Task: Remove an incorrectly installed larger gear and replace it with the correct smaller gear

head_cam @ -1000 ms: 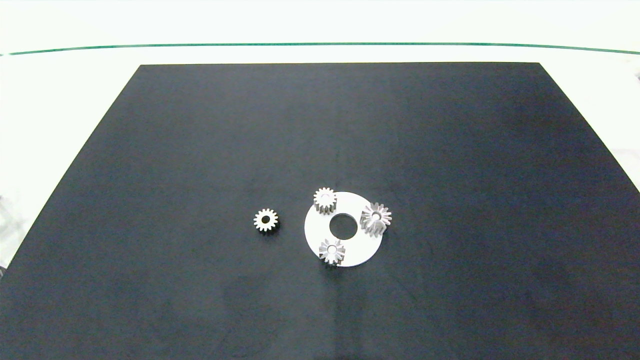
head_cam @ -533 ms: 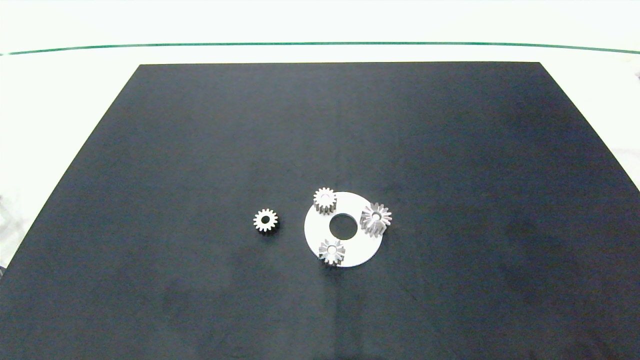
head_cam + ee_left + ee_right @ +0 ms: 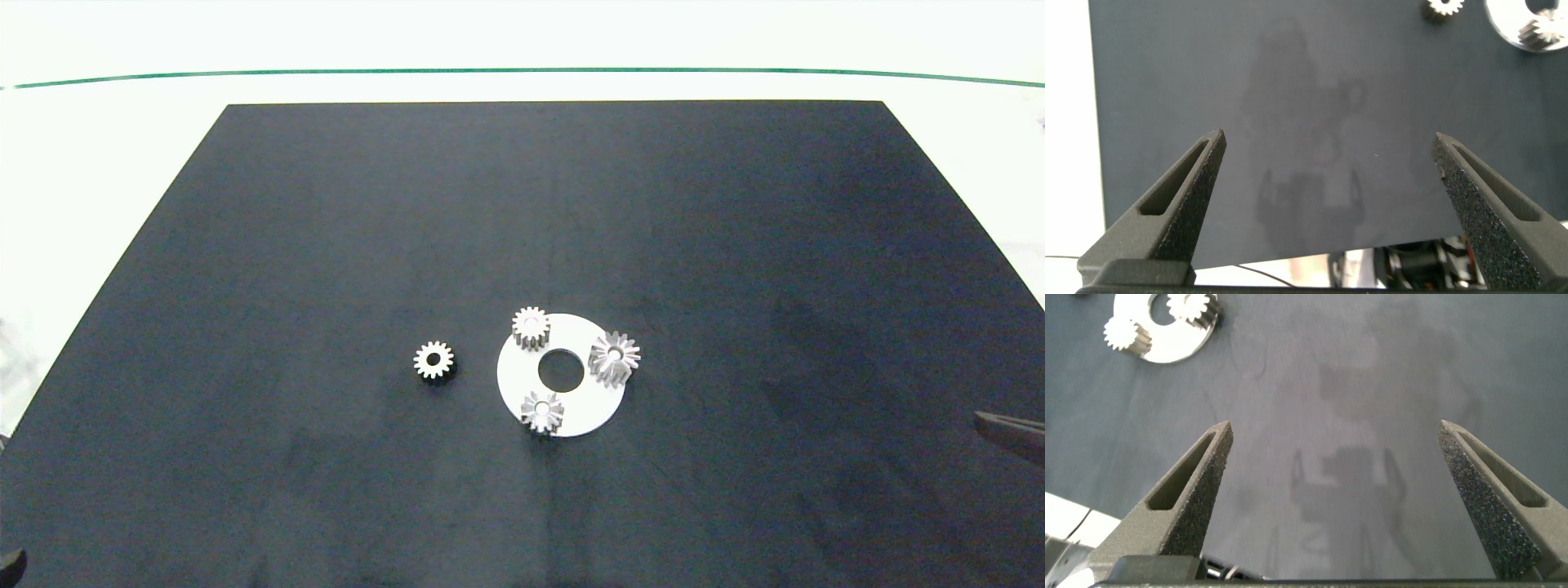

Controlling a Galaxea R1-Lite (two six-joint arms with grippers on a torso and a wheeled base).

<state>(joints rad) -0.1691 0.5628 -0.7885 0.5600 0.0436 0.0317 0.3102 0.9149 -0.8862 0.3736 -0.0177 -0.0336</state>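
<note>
The larger gear [image 3: 614, 356], with long pointed teeth, sits on the right rim of a white disc [image 3: 592, 400] with a centre hole. Two small gears stand on the disc too, one at its far left [image 3: 531, 327] and one at its near edge [image 3: 542, 411]. The smaller gear [image 3: 433, 360] [image 3: 1443, 8] lies loose on the mat, left of the disc. My right gripper [image 3: 1335, 429] [image 3: 1012, 431] is open over bare mat at the right edge, far from the disc [image 3: 1159, 327]. Over the mat's near left corner, my left gripper [image 3: 1328, 139] hangs open and empty.
A black mat [image 3: 326, 245] covers the white table [image 3: 82, 163], with the gears near its middle. A green line [image 3: 522, 71] runs along the table's far side. The disc [image 3: 1515, 24] shows in the left wrist view beside the loose gear.
The right gripper's tip has come into the head view at the right edge, and a dark part shows at the bottom left corner. The gears and disc have not moved.
</note>
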